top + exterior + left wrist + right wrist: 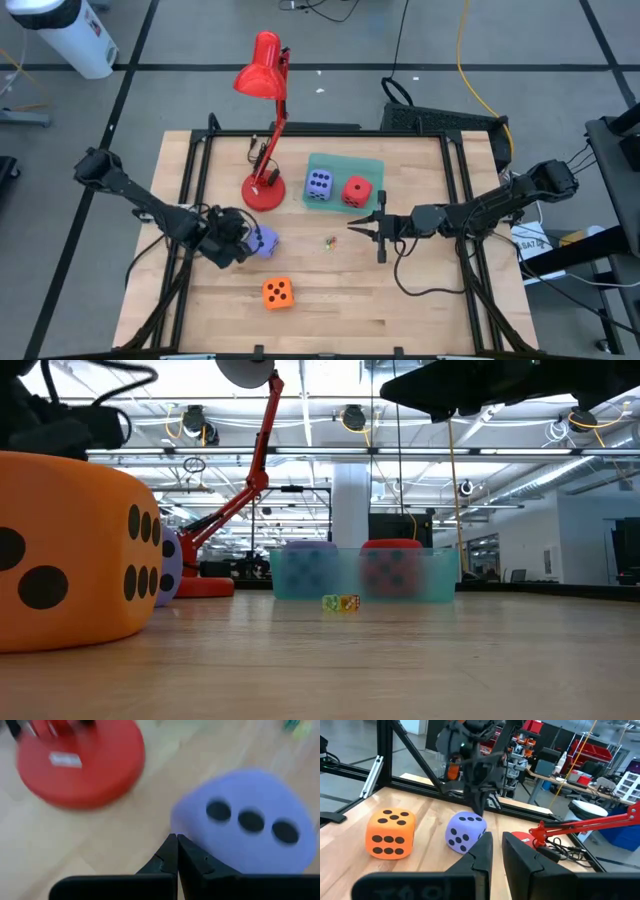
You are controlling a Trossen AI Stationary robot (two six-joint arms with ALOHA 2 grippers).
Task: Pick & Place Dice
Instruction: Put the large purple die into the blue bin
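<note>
One purple-blue die rests on the table left of centre. My left gripper is shut, with its tips at that die's edge. The orange die sits nearer the table's near edge. A second purple-blue die and the red die sit in the teal tray. My right gripper hovers right of centre, pointing toward the table's left. It is open by a narrow gap and holds nothing. My left gripper's shut fingertips stand beside one rounded edge of the loose purple-blue die, slanting down from the table's left. I cannot tell whether they touch it. The die rests on the table.
A red desk lamp stands with its round base just left of the tray and its head beyond the far edge. Two tiny dice lie at the table's centre. A black frame rail borders the table.
</note>
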